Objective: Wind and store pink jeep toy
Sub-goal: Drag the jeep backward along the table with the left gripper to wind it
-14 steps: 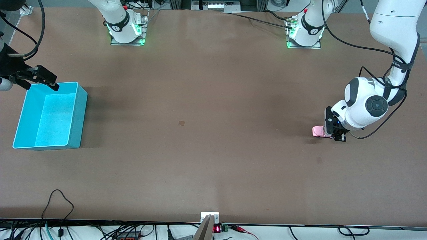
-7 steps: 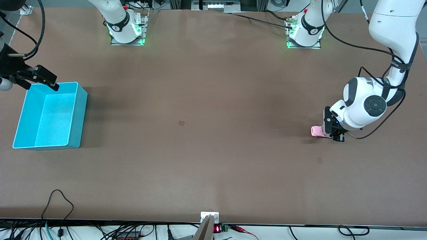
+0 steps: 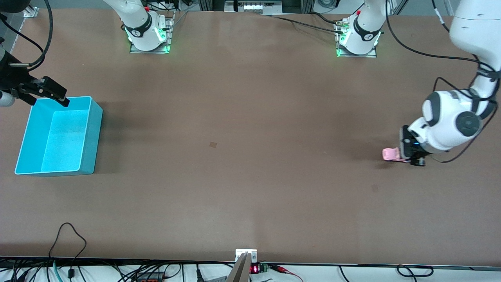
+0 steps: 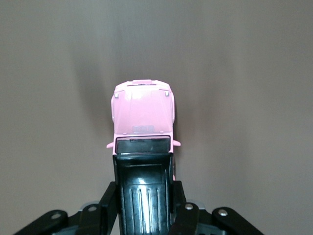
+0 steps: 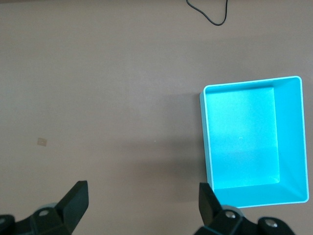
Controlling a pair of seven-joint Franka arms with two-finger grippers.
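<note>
Pink jeep toy [image 3: 390, 154] sits on the table [image 3: 250, 188] at the left arm's end, left gripper [image 3: 411, 156] clamped on its black rear roof, pink hood sticking out toward the right arm's end. Left wrist view shows both fingers [image 4: 110, 198] pressed on the jeep's [image 4: 143, 122] rear sides; front view hides that grip. Turquoise bin [image 3: 92, 135] stands at the right arm's end, empty in right wrist view [image 5: 288, 196]. Right gripper [image 3: 53, 93] waits over the bin's farther rim, fingers [image 5: 76, 200] spread wide.
</note>
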